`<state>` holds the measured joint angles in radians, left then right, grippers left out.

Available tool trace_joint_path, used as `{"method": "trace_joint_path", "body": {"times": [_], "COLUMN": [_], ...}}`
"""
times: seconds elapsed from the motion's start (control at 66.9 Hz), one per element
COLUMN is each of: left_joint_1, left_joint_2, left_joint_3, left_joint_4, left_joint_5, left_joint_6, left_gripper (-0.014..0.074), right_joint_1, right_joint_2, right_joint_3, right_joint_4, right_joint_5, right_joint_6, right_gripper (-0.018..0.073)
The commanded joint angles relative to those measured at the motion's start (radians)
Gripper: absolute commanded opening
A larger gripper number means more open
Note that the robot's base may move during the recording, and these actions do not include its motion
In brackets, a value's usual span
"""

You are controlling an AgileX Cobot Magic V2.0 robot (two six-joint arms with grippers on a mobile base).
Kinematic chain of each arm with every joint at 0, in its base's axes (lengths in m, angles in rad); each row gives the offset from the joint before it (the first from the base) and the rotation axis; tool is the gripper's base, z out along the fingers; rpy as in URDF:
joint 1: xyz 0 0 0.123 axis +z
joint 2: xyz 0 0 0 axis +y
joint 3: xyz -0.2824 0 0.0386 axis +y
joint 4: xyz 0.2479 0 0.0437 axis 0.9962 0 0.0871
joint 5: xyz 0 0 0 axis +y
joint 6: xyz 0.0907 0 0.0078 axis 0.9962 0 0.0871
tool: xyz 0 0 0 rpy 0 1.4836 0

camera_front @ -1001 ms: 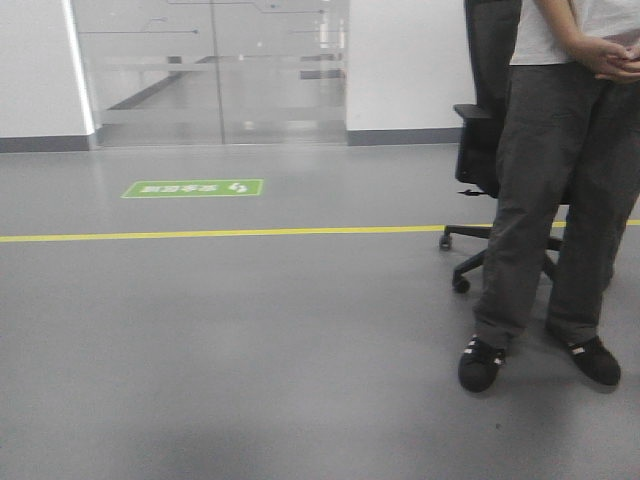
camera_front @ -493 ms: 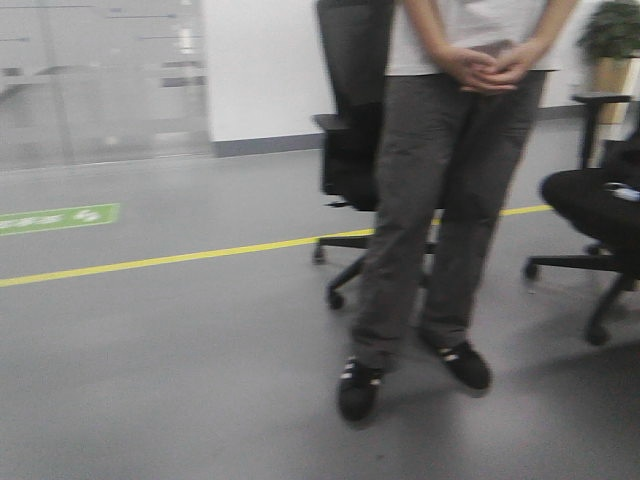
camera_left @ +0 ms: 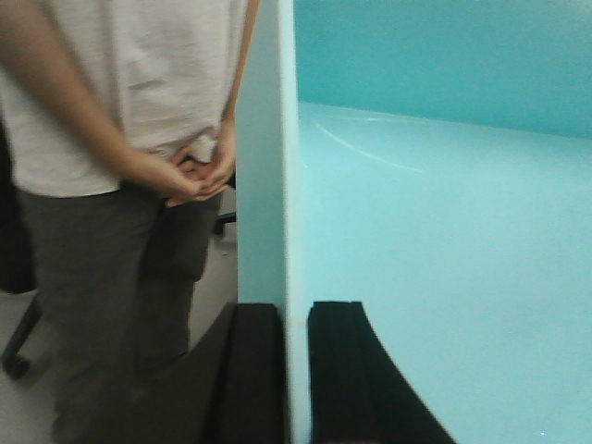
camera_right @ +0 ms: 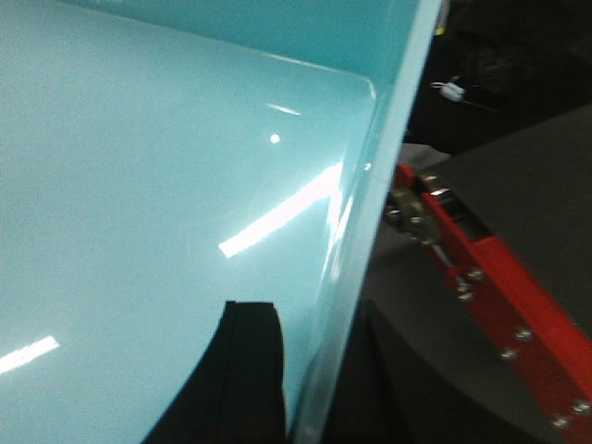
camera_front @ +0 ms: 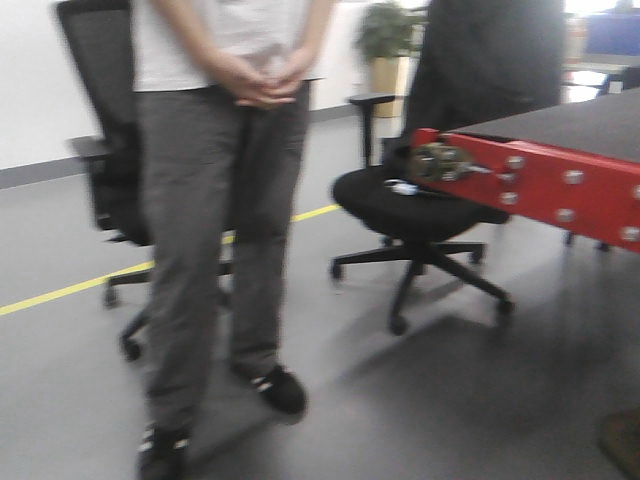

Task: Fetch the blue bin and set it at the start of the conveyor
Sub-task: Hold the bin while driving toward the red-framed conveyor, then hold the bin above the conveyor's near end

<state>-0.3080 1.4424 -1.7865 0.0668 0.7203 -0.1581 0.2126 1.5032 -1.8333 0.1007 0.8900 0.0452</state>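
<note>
Carrying stage: the left pincer (camera_left: 294,319) has its fingers (camera_left: 252,379) set on either face of one wall of the blue bin (camera_left: 444,268), pinching it. The right pincer (camera_right: 305,356) sits at the opposite wall, its inner finger (camera_right: 242,370) flat against the inside face. The outer one merges with the dark beyond, so the pinch there is judged, not plainly seen. The bin is carried between the two arms, its bare floor glossy under the lights. Just beside its right wall lies the red strip (camera_right: 490,277) edging the conveyor start (camera_front: 585,125), on which the bin does not yet rest. Farther out, a person (camera_front: 215,150) stands with hands clasped in front of an office chair (camera_front: 415,205) on the grey floor (camera_front: 400,420). Handling, by judgement: empty and thin-walled, the tub should be light but flexible, and its smooth plastic slippery. It is best held high on two opposite walls, gripped evenly and kept level, since a lopsided squeeze could bow a wall or let it slide
</note>
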Motion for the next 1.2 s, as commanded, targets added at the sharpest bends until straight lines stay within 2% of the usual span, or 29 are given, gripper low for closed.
{"method": "trace_joint_path", "body": {"times": [0.0, 1.181], "left_joint_1": [-0.005, -0.005], "left_joint_2": [-0.012, -0.012], "left_joint_3": [-0.010, -0.010], "left_joint_4": [-0.052, -0.052], "left_joint_5": [-0.058, -0.058], "left_joint_6": [-0.011, -0.011], "left_gripper": [-0.0111, -0.0111], "right_joint_1": [-0.002, -0.002], "right_joint_2": [-0.010, -0.010], "right_joint_3": [-0.008, -0.008], "right_joint_4": [0.010, 0.010], "right_joint_5": [-0.054, -0.054], "right_joint_6": [-0.027, -0.027], "right_gripper": [-0.0151, -0.0151]}}
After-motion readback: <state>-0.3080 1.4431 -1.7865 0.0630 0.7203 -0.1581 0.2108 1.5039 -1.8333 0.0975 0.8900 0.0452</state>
